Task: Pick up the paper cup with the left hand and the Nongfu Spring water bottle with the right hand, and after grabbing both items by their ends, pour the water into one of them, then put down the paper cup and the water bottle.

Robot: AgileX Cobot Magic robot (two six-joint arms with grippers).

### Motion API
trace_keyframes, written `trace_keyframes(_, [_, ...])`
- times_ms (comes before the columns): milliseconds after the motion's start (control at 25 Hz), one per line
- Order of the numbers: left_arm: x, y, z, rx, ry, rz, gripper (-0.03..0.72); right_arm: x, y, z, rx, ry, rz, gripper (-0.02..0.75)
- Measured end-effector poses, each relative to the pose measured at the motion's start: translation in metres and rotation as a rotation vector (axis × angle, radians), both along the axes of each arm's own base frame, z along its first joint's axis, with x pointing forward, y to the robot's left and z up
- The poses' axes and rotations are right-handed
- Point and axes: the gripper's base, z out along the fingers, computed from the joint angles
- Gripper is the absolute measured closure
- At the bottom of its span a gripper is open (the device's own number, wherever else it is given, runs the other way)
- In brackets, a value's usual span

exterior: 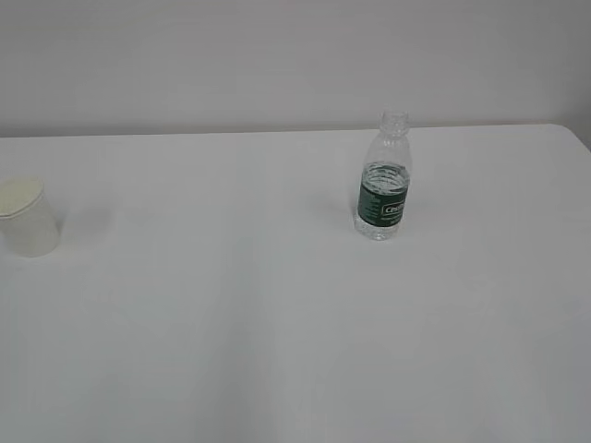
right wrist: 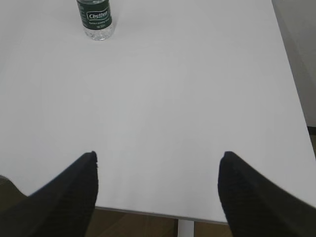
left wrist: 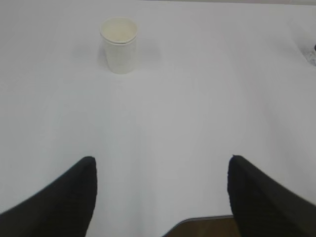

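The off-white paper cup stands upright at the table's far left; in the left wrist view the paper cup is far ahead, left of centre. The clear Cestbon water bottle, green-labelled and capless, stands upright right of centre with water in its lower part; only the bottle's base and label show at the top of the right wrist view. My left gripper is open over the table's near edge, nothing between its fingers. My right gripper is open too, empty, well short of the bottle. Neither arm shows in the exterior view.
The white table runs back to a pale wall. Its near edge and a white leg show under the right gripper, its right edge with floor beyond. A clear object's edge sits at the far right of the left wrist view.
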Motion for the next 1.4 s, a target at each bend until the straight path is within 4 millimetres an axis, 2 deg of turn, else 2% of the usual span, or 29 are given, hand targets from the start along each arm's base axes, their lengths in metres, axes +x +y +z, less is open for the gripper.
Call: trace_keyframes(1400, [0.0,0.0,0.0,0.0,0.0,0.0,0.112,0.0,0.0,0.0,0.0,0.0,0.0,0.165])
